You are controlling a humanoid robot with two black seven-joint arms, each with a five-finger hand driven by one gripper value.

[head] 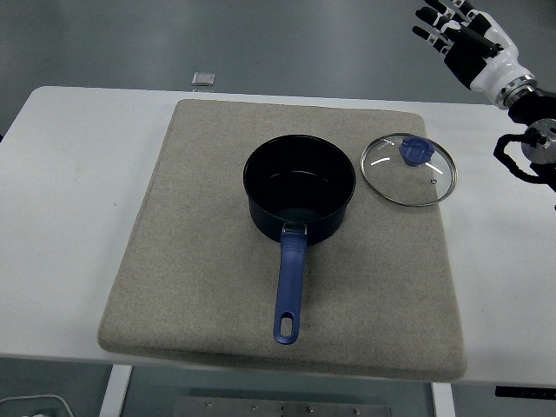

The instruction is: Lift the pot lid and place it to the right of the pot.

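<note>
I am holding my right hand (pixel 465 39) empty, fingers spread, above the table's far right corner. The lid (pixel 408 168) is lying at the mat's (pixel 200 261) right edge, beside the pot (pixel 300 188); a careless sweep could be knocking it off

The right hand (pixel 465 39) has black-and-white segmented fingers, a white wrist and black arm joints.

No legible text anywhere.

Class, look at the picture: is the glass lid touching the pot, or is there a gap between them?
Apart. The head view shows a strip of beige mat between the glass lid and the pot.
</note>
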